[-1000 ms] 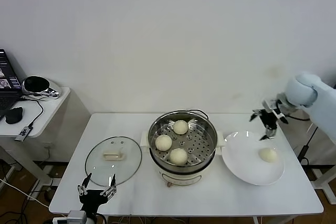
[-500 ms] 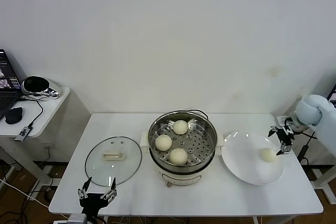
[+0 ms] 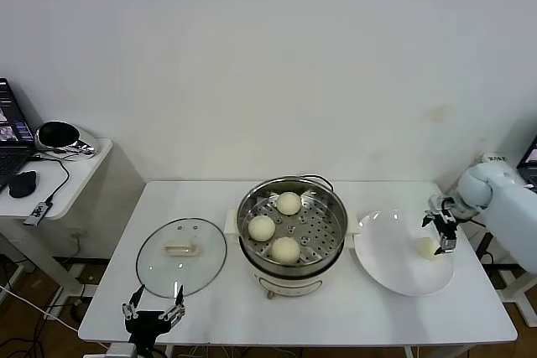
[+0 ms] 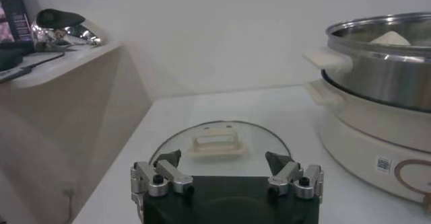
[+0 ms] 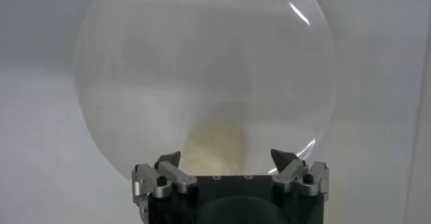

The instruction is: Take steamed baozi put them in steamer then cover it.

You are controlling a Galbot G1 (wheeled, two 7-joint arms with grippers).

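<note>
Four baozi in all: three (image 3: 286, 248) sit on the perforated tray inside the steamer (image 3: 292, 270), well apart from one another; the fourth, the last baozi (image 3: 427, 246), lies on the white plate (image 3: 390, 266) just to the steamer's right, near the plate's outer edge.

Right gripper (image 3: 442, 232): poised over the last baozi, jaws spread wide and holding nothing. In its wrist view the bun (image 5: 215, 144) shows between the open fingertips (image 5: 284, 159), so the pose reads as a lineup for a pick. Contact with the bun cannot be told.

Lid (image 3: 181, 255): round glass with a cream handle, lying flat on the table to the steamer's left, likely parked there until the last bun is in.

Left gripper (image 3: 154, 308): idle low at the table's front edge, near the lid, jaws open and empty; it looks placed to take the lid later.

Table (image 3: 252, 308): white, plain top, carrying lid, steamer and plate in a row.

Room: bare white wall behind; a side desk (image 3: 75, 165) at far left with a laptop, mouse, cables and a dark headset-like item.
</note>
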